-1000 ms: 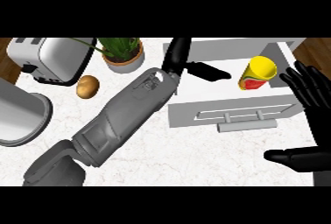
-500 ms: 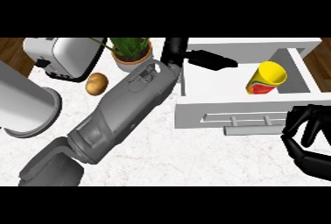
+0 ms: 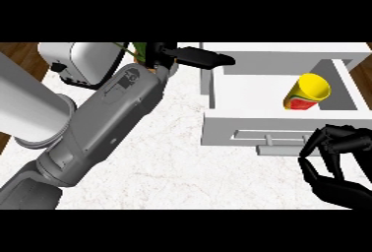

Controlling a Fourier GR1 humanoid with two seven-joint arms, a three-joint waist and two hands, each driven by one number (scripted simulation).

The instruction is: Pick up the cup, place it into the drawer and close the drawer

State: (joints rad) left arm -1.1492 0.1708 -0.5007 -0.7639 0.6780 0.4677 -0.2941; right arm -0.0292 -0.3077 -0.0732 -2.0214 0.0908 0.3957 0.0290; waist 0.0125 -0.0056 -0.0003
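The cup [image 3: 308,92] lies in the open drawer [image 3: 280,129]; right hand [image 3: 335,167] curls empty by its handle, left hand's fingers together

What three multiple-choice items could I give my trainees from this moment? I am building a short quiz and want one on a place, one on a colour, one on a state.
1. Where is the cup?
A. On the counter beside the toaster
B. Inside the drawer
C. In the left hand

2. What colours does the cup show?
A. Yellow with a red band
B. Blue and white
C. All black

3. How does the drawer stand?
A. Pushed fully shut
B. Taken off the counter
C. Pulled open

Key:
1 B, the cup sits between the drawer's white walls, with no hand on it.
2 A, its mouth and body are yellow and a red band runs low on its side.
3 C, the inside shows from above, and the right hand, fingers curled, is at the front by the handle.
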